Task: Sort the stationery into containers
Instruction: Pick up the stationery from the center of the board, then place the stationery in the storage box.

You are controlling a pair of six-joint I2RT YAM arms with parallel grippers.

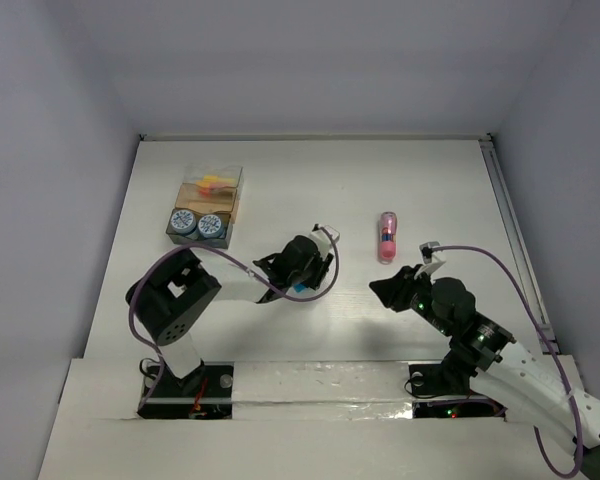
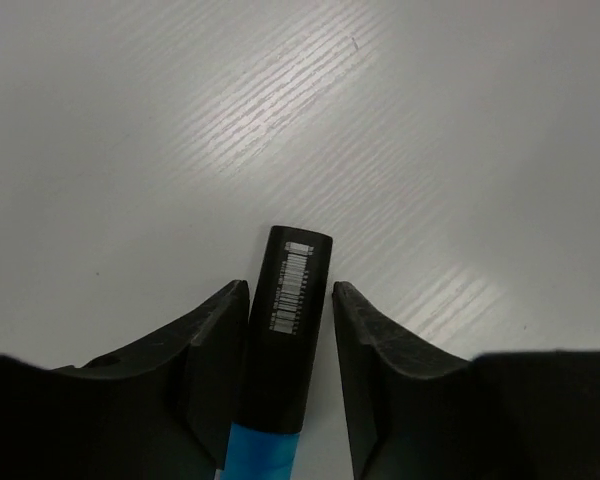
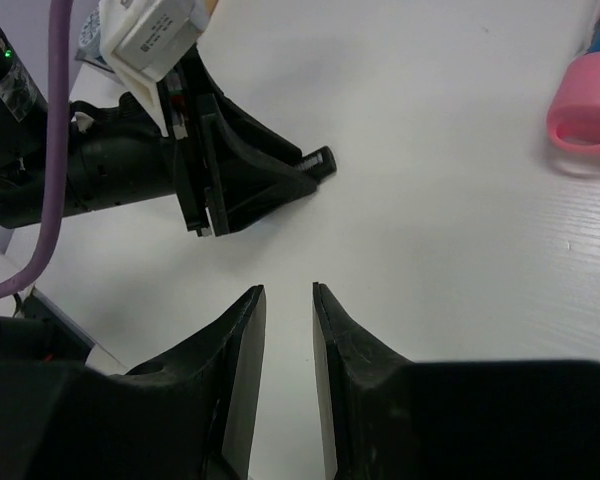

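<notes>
Left wrist view, blue-and-black marker (image 2: 285, 350) clamped between left gripper (image 2: 291, 287) fingers

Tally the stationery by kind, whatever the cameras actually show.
Markers: 3 (orange, yellow, blue-and-black)
Round tubs: 2
Pink tube: 1
Total: 6
Markers in the clear box overlap; more may be hidden.

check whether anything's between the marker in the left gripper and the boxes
nothing visible does. only table surface lies between the blue-and-black marker and the cluster of boxes; the pink tube lies off to the right
</notes>
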